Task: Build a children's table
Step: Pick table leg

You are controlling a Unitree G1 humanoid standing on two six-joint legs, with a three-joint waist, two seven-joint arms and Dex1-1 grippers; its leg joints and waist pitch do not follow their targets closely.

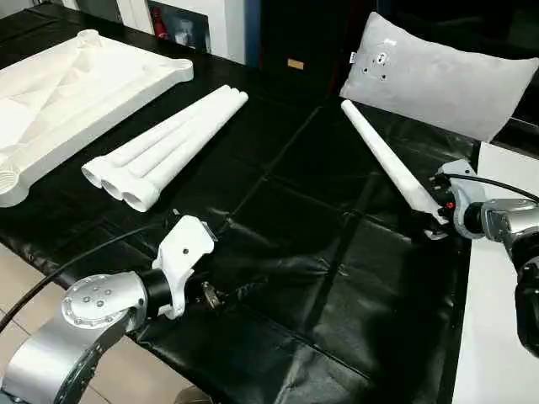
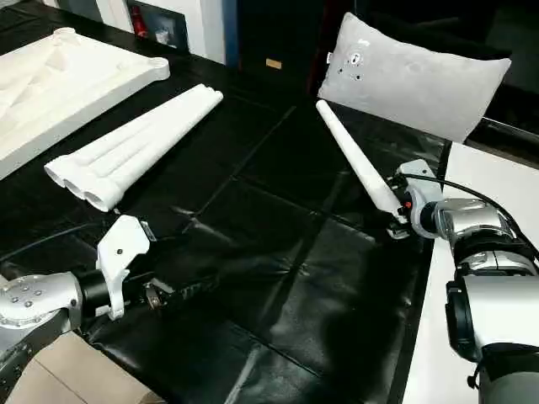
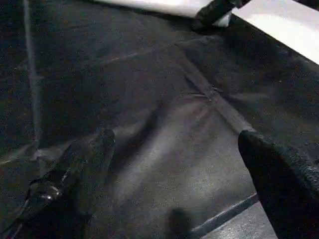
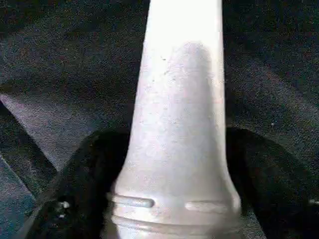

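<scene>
Gripping one white leg (image 1: 383, 157) at its wide end, right gripper (image 1: 436, 220) has a black finger on either side of it; the leg's narrow tip points toward the grey pillow (image 1: 438, 74). Left gripper (image 3: 179, 164) hangs spread wide over the black sheet (image 1: 320, 252), holding nothing. Three more legs (image 1: 164, 147) lie bundled mid-sheet. Table top (image 1: 67, 93) lies underside-up at far left.

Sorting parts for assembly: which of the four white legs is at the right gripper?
The lone leg below the grey pillow, its thick end between the right gripper fingers; the others lie bundled together.
</scene>
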